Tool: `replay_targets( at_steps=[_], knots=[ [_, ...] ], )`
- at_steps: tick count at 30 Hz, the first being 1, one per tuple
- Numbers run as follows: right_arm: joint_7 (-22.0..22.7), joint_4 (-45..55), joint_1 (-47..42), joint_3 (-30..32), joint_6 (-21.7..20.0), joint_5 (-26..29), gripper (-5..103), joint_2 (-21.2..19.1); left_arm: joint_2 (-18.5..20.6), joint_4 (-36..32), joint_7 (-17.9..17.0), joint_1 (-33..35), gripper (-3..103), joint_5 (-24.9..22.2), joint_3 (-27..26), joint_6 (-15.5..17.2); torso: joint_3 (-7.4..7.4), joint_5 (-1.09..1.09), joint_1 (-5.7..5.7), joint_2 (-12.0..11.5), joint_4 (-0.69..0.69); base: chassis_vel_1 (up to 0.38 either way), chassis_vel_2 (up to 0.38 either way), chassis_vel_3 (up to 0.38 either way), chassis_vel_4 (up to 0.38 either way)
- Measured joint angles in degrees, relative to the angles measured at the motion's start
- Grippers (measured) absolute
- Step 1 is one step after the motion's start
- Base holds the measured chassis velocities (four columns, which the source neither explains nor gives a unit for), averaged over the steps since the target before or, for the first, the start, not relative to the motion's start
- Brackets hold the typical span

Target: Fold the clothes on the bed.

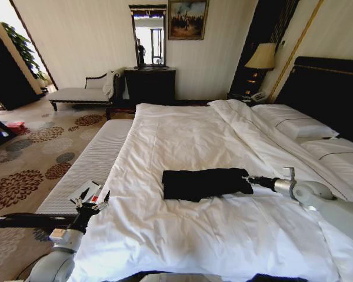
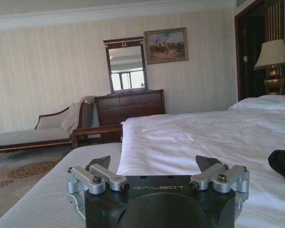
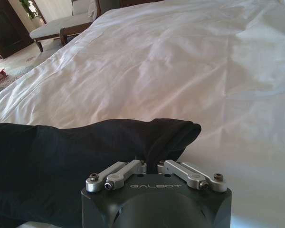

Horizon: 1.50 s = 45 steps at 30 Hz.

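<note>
A: Bed [image 1: 194, 135] first; white duvet, pillows toward the dark headboard; striped bench [image 1: 88, 167] along its side.

B: Clothes?

A: Black T-shirt [image 1: 203, 183] folded into a long strip on the duvet, straight ahead of the right gripper [image 1: 246, 178]; that gripper is pinched tight on the strip's near end, fabric bunched between the fingers [image 3: 128, 168].

B: Left gripper?

A: Left gripper [image 1: 93, 202] off the bed's edge above the bench, well apart from the shirt; fingers spread wide, holding nothing.

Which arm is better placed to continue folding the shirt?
The right. Its claw is shut on the shirt edge, while the left claw hovers open off the bed's side.
</note>
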Motion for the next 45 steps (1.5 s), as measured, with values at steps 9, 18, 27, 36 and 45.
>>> replay_targets(
  at_steps=[9, 18, 27, 36, 45],
  knots=[
    [3.9, 7.4, 0.8, 0.0, 1.7, -3.2, 3, -0.9, 0.0, 0.0, 0.0, 0.0, 100, 0.0, 0.0, 0.0, 0.00, -0.02, 0.00, 0.0, 0.00, 0.000, 0.000, 0.000, 0.000],
    [9.8, 18.4, 3.0, -0.7, 1.5, -2.6, 3, 0.6, 0.0, 0.0, 0.0, 0.0, 100, 0.0, 0.0, 0.0, 0.00, -0.02, 0.00, 0.0, 0.01, 0.000, 0.000, 0.000, 0.000],
    [11.3, 20.3, 6.7, -4.5, 0.4, -2.9, 3, 3.8, 0.0, 0.0, 0.0, 0.0, 100, 0.0, 0.0, 0.0, 0.00, -0.01, 0.00, 0.0, -0.01, 0.000, 0.000, 0.000, 0.000],
    [13.4, 22.0, 20.7, -19.5, -0.6, -2.9, 3, 9.5, 0.0, 0.0, 0.0, 0.0, 100, 0.0, 0.0, 0.0, 0.01, 0.00, 0.02, 0.0, 0.02, 0.000, 0.000, 0.000, 0.000],
    [15.3, 18.6, 29.6, -31.6, -1.1, -3.1, 3, 17.2, 0.0, 0.0, 0.0, 0.0, 100, 0.0, 0.0, 0.0, 0.01, 0.00, 0.02, 0.0, 0.00, 0.000, 0.000, 0.000, 0.000]
  ],
)
